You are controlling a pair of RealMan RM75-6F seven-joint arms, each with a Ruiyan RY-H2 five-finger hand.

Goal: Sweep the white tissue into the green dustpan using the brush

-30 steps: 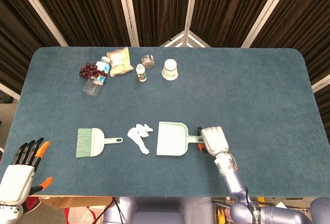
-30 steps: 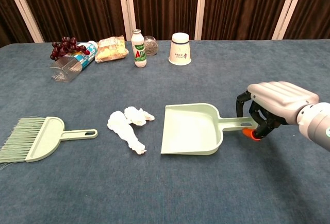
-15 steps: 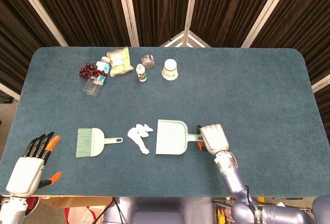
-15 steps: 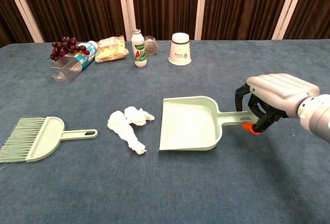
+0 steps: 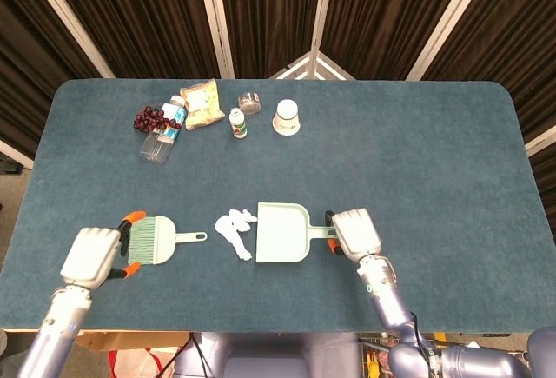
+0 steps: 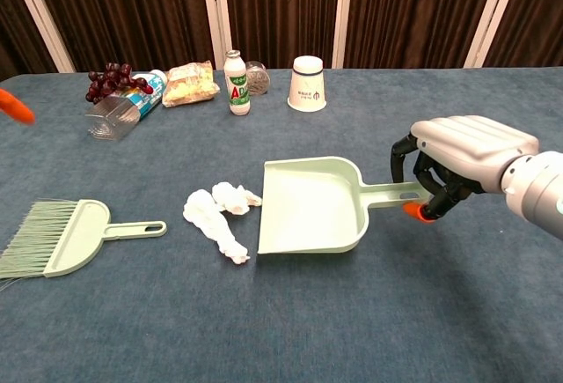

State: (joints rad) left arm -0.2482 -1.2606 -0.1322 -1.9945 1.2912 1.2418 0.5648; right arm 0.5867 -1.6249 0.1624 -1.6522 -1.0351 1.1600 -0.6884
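Both hands show, but the left hand (image 5: 94,255) is barely in chest view, just an orange fingertip at the frame edge. From the head cam it sits over the bristle end of the brush (image 5: 155,240); can't tell if it's gripping or even touching, fingers hidden underneath. Right hand (image 5: 354,232) is curled round the handle of the green dustpan (image 6: 310,205), holding it. Pan has nothing in it, its open lip is right beside the white tissue (image 6: 220,218), maybe touching. Tissue lies on the table (image 5: 417,161) btwn brush and pan.
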